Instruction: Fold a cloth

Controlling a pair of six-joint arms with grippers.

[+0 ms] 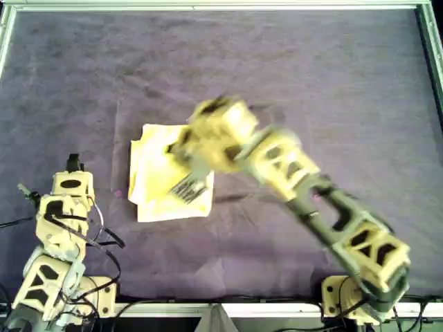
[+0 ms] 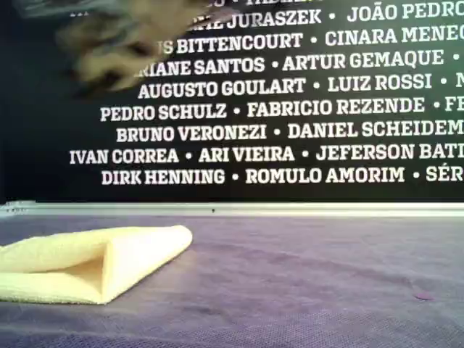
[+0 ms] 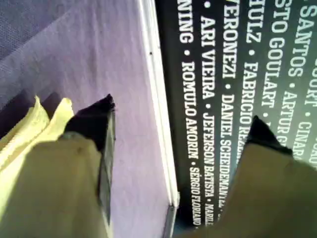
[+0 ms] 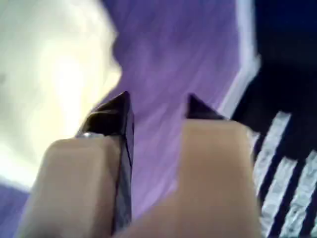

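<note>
The pale yellow cloth point(image 1: 158, 181) lies folded over on the purple mat point(image 1: 332, 90), left of centre in the overhead view; in the exterior view the cloth point(image 2: 87, 261) shows a rounded fold at the exterior view's left. My right gripper point(image 1: 190, 183) hangs blurred over the cloth, its arm reaching in from the overhead view's lower right. In the right wrist view the right gripper point(image 4: 158, 101) is open, with bare mat between its fingers and the cloth point(image 4: 49, 74) beside them. My left gripper point(image 3: 181, 111) is open and empty, parked at the overhead view's lower left point(image 1: 73, 162), with the cloth point(image 3: 29, 129) off to one side.
A pale metal rail point(image 1: 221, 5) frames the mat on its far side and along both sides. Behind it stands a dark wall point(image 2: 290, 109) with white printed names. The right arm shows as a blur point(image 2: 123, 51) at the exterior view's upper left.
</note>
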